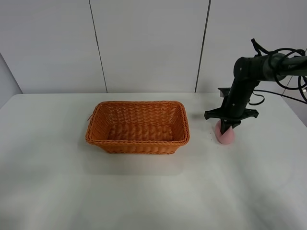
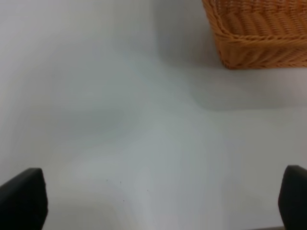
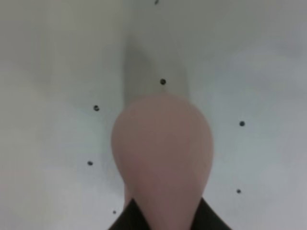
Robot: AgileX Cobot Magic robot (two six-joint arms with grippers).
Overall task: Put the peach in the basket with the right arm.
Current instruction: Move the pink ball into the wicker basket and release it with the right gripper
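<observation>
A white bench (image 1: 57, 158) stands before a pale panelled wall (image 1: 144, 43), with the basket (image 1: 139, 146) at its middle. The peach (image 1: 228, 138) sits on the bench well to the right of the basket and outside it. The right fingers (image 1: 224, 125) are pressed against both its sides. The left fingers (image 2: 21, 199) stand wide apart, holding nothing.

Basket (image 1: 136, 146): I log it as orange-brown, a tight woven wicker pattern all over, with a braided rim in the same colour.

Peach (image 1: 227, 138): matte pink, even in tone, with no markings I can make out.

Right arm (image 1: 240, 91): glossy black.

Left gripper (image 2: 153, 203): black fingers (image 2: 21, 199).

Table (image 1: 144, 191): plain white. Through the right wrist camera I see small dark specks (image 3: 162, 81) scattered over it.

Wall (image 1: 144, 43): pale grey-white panels, split by thin dark seams.
</observation>
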